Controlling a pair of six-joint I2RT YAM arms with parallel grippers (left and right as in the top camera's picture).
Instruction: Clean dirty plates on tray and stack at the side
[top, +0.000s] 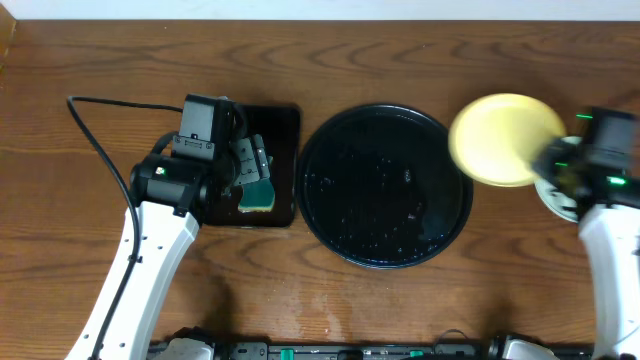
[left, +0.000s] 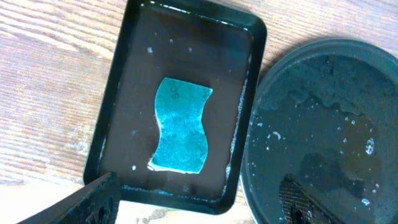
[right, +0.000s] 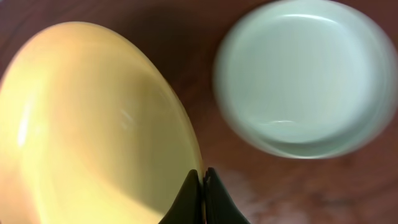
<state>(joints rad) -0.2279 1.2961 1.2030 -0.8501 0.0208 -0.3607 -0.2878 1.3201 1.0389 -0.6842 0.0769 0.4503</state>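
The large round black tray (top: 385, 185) sits mid-table, wet and bare of plates; its left part shows in the left wrist view (left: 323, 124). My right gripper (top: 555, 160) is shut on the rim of the pale yellow plate (top: 503, 138) and holds it tilted in the air right of the tray. In the right wrist view the fingers (right: 202, 180) pinch the yellow plate's (right: 93, 130) edge. A mint-green plate (right: 301, 74) lies on the table under it, mostly hidden in the overhead view (top: 558, 200). My left gripper (left: 199, 205) is open and empty above the small rectangular tray.
A small rectangular black tray (left: 124, 81) left of the round tray holds a teal sponge (left: 180, 124), also seen from overhead (top: 257, 192). A black cable (top: 100, 140) loops across the left of the wooden table.
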